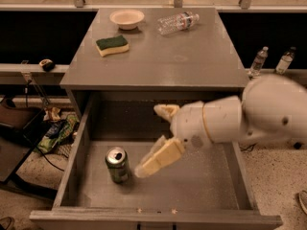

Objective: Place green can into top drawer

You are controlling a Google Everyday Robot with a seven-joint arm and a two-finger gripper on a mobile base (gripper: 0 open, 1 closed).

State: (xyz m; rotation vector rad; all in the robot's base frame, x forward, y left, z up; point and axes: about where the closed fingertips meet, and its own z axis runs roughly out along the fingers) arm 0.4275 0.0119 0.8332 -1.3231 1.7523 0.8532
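The green can stands upright on the floor of the open top drawer, toward its left side, silver top up. My gripper is open and empty, raised above the drawer to the right of the can and apart from it. One cream finger points down-left toward the can, the other sits higher near the cabinet front. The white arm reaches in from the right.
On the cabinet top lie a green-and-yellow sponge, a cream bowl and a clear plastic bottle on its side. Two more bottles stand on a ledge at right. Bags and cables clutter the floor at left.
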